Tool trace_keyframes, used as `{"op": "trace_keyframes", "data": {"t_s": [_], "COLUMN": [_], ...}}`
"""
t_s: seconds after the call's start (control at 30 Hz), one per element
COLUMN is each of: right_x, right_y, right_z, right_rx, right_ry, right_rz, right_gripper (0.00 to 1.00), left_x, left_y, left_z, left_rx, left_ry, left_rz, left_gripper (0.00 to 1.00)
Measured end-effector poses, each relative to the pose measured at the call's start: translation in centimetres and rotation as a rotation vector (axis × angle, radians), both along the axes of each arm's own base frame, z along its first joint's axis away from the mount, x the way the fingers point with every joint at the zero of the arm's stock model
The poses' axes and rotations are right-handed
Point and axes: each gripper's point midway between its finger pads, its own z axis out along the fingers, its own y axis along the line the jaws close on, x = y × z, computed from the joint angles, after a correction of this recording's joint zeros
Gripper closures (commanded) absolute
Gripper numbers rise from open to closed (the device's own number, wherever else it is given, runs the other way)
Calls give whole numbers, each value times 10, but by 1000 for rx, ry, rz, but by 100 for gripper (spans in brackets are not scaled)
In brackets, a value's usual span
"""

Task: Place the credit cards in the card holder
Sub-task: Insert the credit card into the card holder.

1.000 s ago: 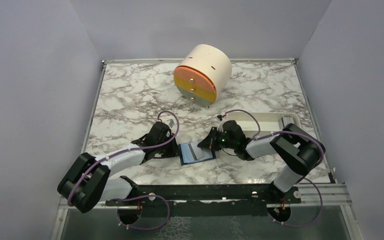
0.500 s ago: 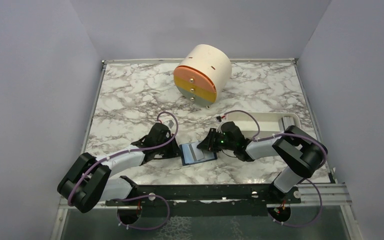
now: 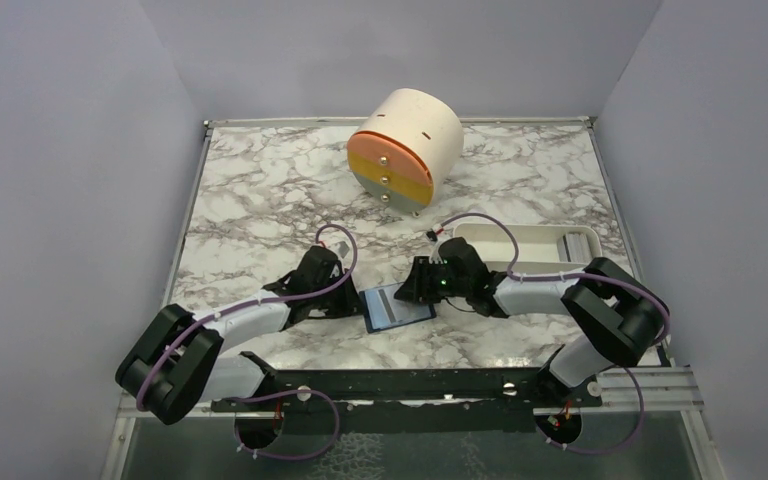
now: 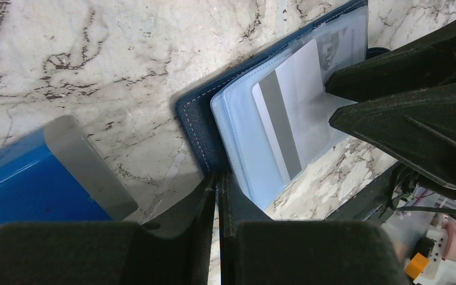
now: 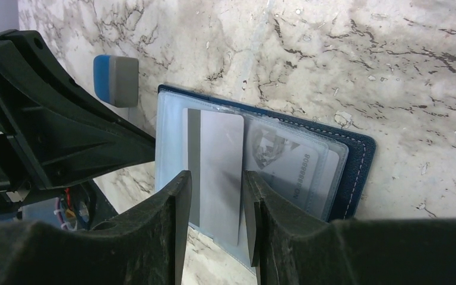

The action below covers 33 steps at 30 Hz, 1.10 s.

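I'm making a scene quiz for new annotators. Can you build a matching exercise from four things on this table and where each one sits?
Things:
1. striped card
2. blue block
3. white tray
4. round drawer unit

Places:
A. back centre of the table
B. on the open wallet
C. near the table's right edge
D. on the marble beside the wallet

Pairs: 1-B, 2-D, 3-C, 4-A
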Motion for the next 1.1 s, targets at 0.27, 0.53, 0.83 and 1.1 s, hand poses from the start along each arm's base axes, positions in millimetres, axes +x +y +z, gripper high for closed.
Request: {"op": "trace_keyframes", "data": {"t_s": [0.27, 0.53, 0.83, 1.1], "right_x": [-9, -20, -24, -29], "right_y": [5, 15, 19, 15], "right_z": [0, -3, -3, 1], "right_rx": [-5, 17, 31, -7], "right_ry": [13, 54, 70, 46], "right_rz": [37, 50, 55, 73], "right_gripper": [68, 70, 69, 64], "left_x": [0, 1, 1, 3], "left_y": [-1, -4, -6, -9], "left_z": [0, 0, 0, 5], "left_rx": [-2, -9, -17, -30], "left_ry": [4, 8, 12, 0], "left_rz": [-3, -9, -18, -27], "left_gripper": [90, 90, 88, 59]}}
